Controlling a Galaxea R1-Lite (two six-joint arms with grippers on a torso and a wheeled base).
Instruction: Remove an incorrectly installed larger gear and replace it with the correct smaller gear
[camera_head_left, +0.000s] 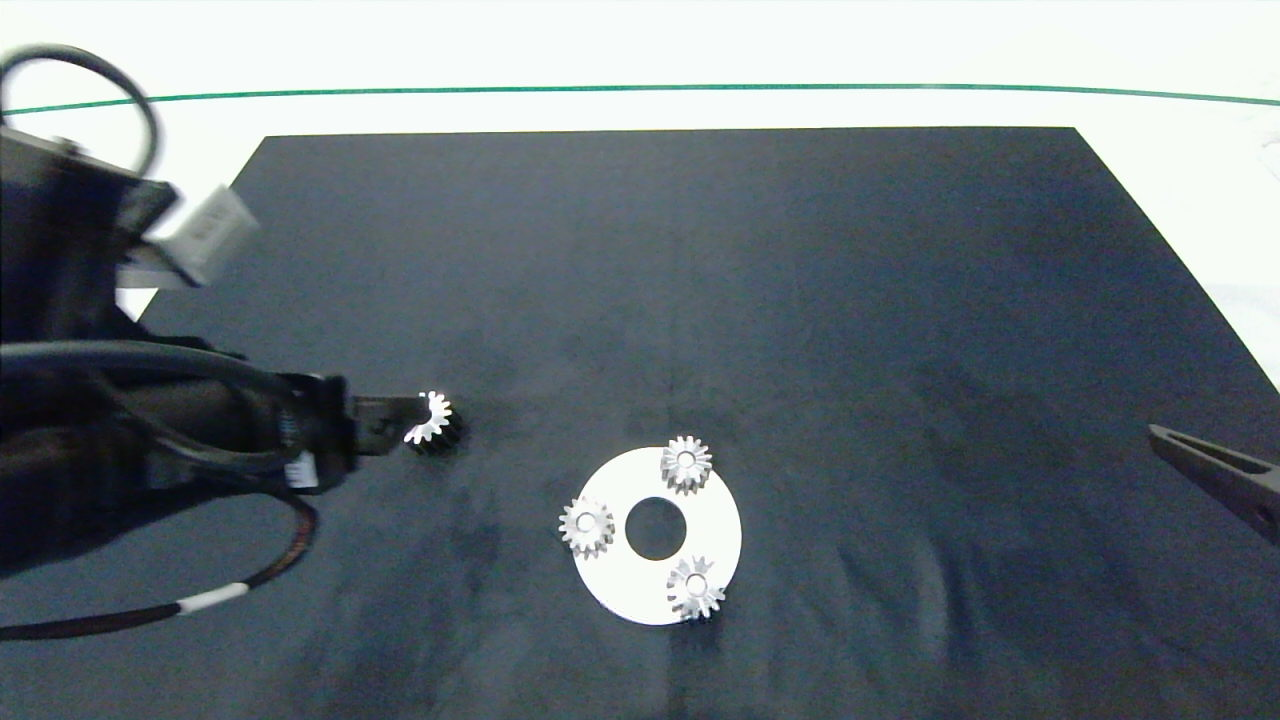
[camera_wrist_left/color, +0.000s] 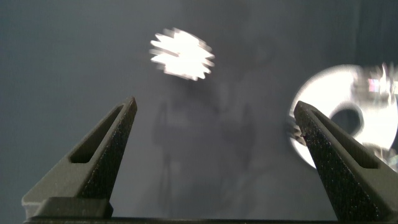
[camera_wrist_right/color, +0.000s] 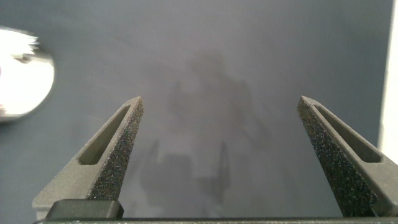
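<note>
1. A black mat (camera_head_left: 700, 300) covers the counter (camera_head_left: 1180, 160). A white disc (camera_head_left: 610, 585) with a round centre hole lies flat on the mat.
2. Three gears sit on the disc around the hole: one at the far edge (camera_head_left: 686, 463), one at the left edge (camera_head_left: 586, 526), and one at the near edge (camera_head_left: 695, 588). The near-edge gear looks slightly wider with longer teeth; this is the larger gear.
3. The smaller gear (camera_head_left: 432, 420) lies on the mat, well apart from the disc, to its left.
4. The left end effector (camera_head_left: 385, 425) is just beside the smaller gear. The left wrist view shows its fingers (camera_wrist_left/color: 106, 155) spread wide and holding nothing, with the gear (camera_wrist_left/color: 182, 54) beyond the tips.
5. The right end effector (camera_head_left: 1215, 470) is at the right edge of the mat, fingers (camera_wrist_right/color: 112, 149) wide apart and empty.
</note>
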